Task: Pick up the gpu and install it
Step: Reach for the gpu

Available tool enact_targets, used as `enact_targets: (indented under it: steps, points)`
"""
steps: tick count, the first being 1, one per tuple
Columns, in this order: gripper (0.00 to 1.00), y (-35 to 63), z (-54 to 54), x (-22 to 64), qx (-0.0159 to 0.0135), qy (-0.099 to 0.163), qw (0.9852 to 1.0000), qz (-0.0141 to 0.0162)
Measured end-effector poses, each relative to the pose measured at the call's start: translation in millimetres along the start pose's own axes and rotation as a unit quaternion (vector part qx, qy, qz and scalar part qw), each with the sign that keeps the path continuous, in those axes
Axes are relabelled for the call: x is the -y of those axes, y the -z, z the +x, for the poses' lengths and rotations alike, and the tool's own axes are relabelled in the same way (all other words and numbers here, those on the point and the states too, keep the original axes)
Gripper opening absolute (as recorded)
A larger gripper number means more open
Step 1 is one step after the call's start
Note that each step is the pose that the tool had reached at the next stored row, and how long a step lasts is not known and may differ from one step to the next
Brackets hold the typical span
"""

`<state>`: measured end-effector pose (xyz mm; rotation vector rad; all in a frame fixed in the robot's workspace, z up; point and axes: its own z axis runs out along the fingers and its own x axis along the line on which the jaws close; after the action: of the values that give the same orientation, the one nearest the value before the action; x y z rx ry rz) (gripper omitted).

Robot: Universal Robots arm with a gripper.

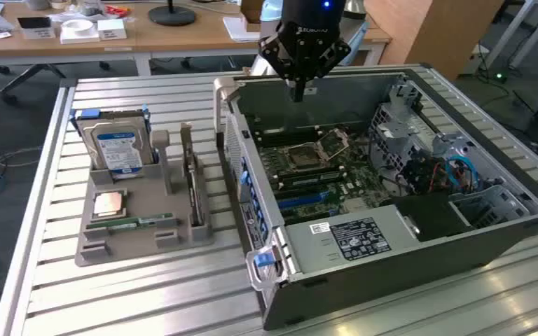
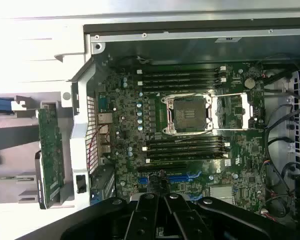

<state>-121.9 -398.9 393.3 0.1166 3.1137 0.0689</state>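
The gpu (image 1: 192,183) stands on edge in a slot of the grey holder (image 1: 129,245), at the exterior view's left of the open computer case (image 1: 391,276). The wrist view shows the gpu (image 2: 51,155) as a green board just outside the case wall. My gripper (image 1: 297,95) hangs above the far end of the case, over the motherboard (image 1: 330,175), well apart from the gpu. Its dark fingers are shut together with nothing between them. In the wrist view the gripper (image 2: 165,199) sits over the motherboard (image 2: 190,150) near the blue slots (image 2: 182,177).
The holder also carries an upright hard drive (image 1: 120,145), a CPU chip (image 1: 110,203) and a RAM stick (image 1: 140,223). Inside the case are the CPU socket (image 2: 190,112), a drive cage with cables (image 1: 437,168) and a black shroud (image 1: 363,238). A desk (image 1: 157,35) stands behind the slatted table.
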Motion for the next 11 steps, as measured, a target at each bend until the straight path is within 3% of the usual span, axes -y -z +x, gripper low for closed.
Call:
enact_targets:
  steps: [11]
  points:
    - [0.11, -0.8, 2.5, 0.2, 0.0, 0.0, 1.0, 0.0]
